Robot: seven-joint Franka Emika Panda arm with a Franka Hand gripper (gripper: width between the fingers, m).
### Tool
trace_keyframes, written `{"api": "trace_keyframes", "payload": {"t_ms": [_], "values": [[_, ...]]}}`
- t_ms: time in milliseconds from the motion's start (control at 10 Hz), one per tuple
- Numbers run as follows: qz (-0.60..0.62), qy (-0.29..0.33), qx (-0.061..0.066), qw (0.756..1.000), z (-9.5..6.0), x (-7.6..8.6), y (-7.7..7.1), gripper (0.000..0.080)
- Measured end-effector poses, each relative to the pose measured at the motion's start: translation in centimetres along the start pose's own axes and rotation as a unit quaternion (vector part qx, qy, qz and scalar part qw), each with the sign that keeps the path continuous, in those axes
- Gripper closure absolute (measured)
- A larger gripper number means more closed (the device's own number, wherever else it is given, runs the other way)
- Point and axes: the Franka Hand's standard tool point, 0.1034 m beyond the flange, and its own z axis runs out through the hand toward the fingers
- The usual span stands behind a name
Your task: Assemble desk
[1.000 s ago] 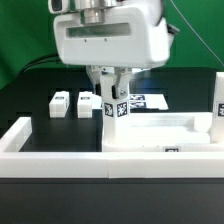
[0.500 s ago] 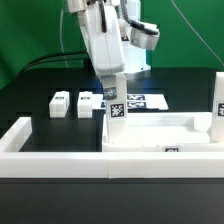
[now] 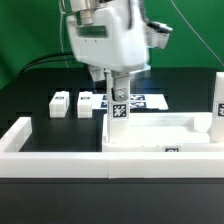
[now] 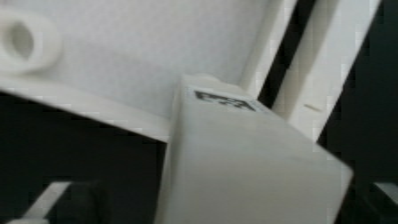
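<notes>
While the exterior view gives me the whole layout, only the wrist view takes me close to the part under the arm. From outside I see the tool (image 3: 116, 92) hanging straight down over the upright leg post (image 3: 118, 125), its fingers on either side of the post's top. I cannot tell whether they press the post or stand just clear of it. That post stands at the desk slab's (image 3: 190, 143) end on the exterior view's left. The slab is a white, smooth plastic rectangle with a raised rim, lying on the black tabletop (image 3: 40, 85) just behind the low white border wall (image 3: 50, 160). Farther back and to the exterior view's left, two leg posts (image 3: 60, 104) lie side by side, short square blocks with tags on their ends. A fourth leg post (image 3: 218, 100) stands at the right edge. The marker board (image 3: 148, 100) lies flat behind the slab. The wrist view shows none of those. It fills with the post's square white top and one long flat side (image 4: 240, 150), a black-white tag (image 4: 222, 98) near the edge, and beyond it the slab's smooth face (image 4: 125, 60) with a round hole (image 4: 18, 40). Against a second ago, the wrist's broad white housing has turned and no longer faces the camera squarely. The post and the lying parts sit where they were.
</notes>
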Motion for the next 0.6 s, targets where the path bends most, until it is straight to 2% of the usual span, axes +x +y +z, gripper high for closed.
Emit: {"api": "trace_keyframes", "payload": {"t_ms": [400,600], "values": [[-0.115,-0.004,0.001,0.993,0.07,0.09,0.19,0.0150],[-0.197,-0.003,0.001,0.980,0.07,0.09,0.20,0.0150]]}}
